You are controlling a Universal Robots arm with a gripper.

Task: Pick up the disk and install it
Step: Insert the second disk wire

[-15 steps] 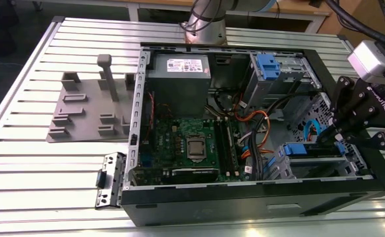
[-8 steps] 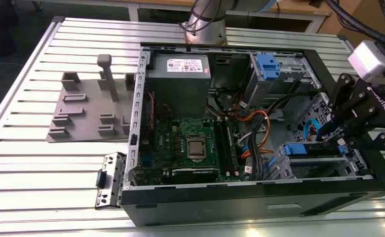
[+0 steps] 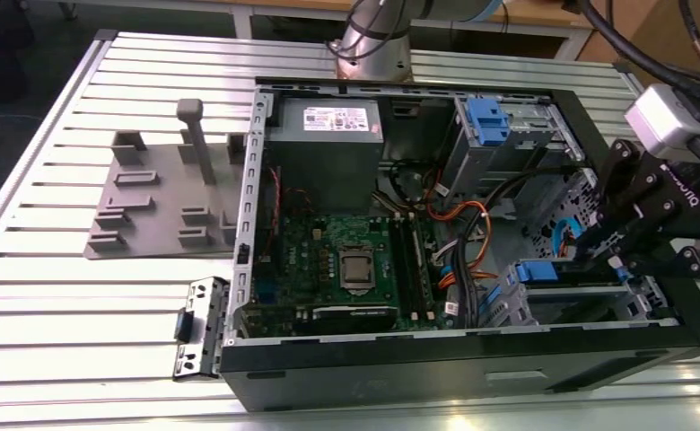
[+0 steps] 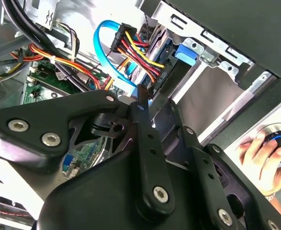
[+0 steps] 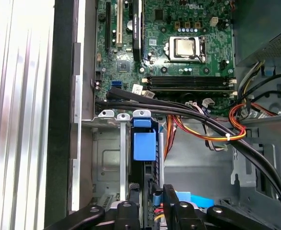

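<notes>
Gripping the disk (image 5: 147, 184) edge-on in its bay, the end effector (image 5: 147, 194) is closed narrow; no print is readable.

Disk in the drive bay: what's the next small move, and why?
Probably a slow, short push further along the slot. In the first wrist view the gripper closes around the edge of the disk, which stands on edge in the drive cage beside the blue latch. How deep it is seated can't be told.
</notes>
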